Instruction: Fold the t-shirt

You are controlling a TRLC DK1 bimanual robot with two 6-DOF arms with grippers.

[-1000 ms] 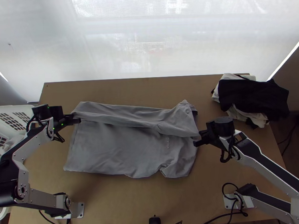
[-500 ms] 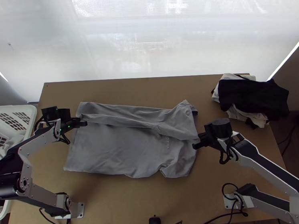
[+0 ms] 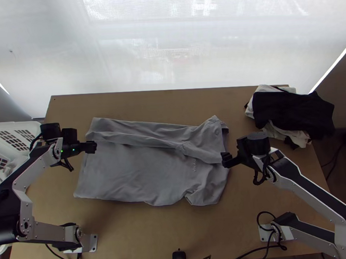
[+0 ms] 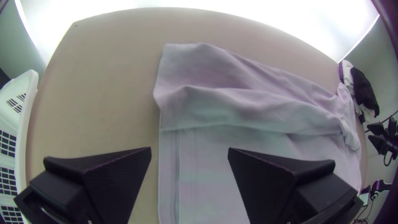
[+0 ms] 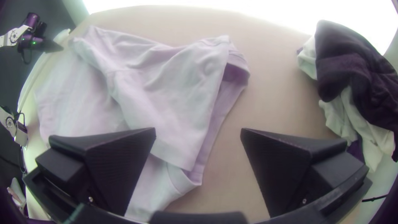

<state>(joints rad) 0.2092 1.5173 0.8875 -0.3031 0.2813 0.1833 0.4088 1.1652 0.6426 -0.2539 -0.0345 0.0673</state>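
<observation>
A grey t-shirt [image 3: 133, 171] lies across the middle of the table, its far side folded over once onto the body, with the sleeve part angled across the collar end. Over the hem end at the left is my left gripper [image 3: 91, 147]; in the left wrist view the left gripper [image 4: 190, 151] stands open above the hem of the shirt [image 4: 207, 166]. My right gripper [image 3: 225, 160] is at the collar end; in the right wrist view the right gripper [image 5: 199, 132] is open, with the folded sleeve of the shirt [image 5: 174, 145] below and between its fingers.
A pile of black and white clothes [image 3: 293, 111] lies at the table's back right corner. The white basket [image 3: 15, 126], with pale cloth inside, stands off the left edge. A small black device [image 3: 179, 258] sits at the near edge.
The left gripper moved a little right, then slightly back to the left. The right gripper shifted slightly away from the near edge. The far fold of the shirt lies nearly the same.
</observation>
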